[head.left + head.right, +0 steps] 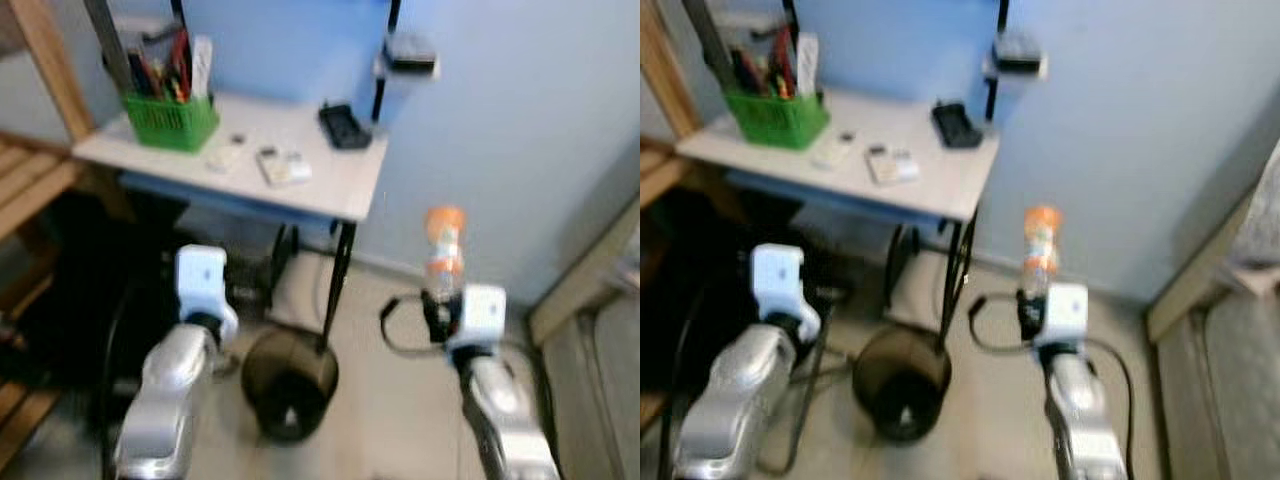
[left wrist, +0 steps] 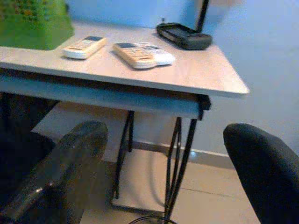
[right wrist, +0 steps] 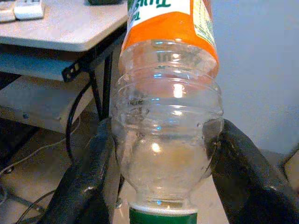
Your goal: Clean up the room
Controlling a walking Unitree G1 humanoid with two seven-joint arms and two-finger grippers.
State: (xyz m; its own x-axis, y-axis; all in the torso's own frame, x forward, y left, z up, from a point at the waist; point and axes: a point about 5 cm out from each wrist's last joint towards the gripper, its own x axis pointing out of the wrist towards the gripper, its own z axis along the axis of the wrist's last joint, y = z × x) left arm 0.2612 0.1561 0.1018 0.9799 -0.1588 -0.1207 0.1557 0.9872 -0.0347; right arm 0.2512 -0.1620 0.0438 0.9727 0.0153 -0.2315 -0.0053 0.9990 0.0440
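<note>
A: Where is the bottle right now?

B: The right end effector (image 3: pixel 163 154) has its two black fingers pressed against the clear lower body of the plastic bottle (image 1: pixel 444 250). It stands above the wrist with its orange label uppermost in the head views, and in the wrist view a green cap shows at the near end, so I judge it is held cap toward the wrist. It is out over the floor, to the right of the bench (image 1: pixel 345 180).

A: And the other arm?

B: The left end effector (image 2: pixel 163 177) is spread wide and holds nothing, pointing under the bench edge.

A: So where should the bottle go?

B: Probably into the dark waste bin (image 1: pixel 290 385) on the floor by the bench leg, between the two arms. I would swing the right arm leftward until the bottle is squarely over the bin's mouth, lower it close, and only then part the fingers. The bench leg and the loose black cable (image 1: pixel 400 330) are near, so keep the path clear of both.
</note>
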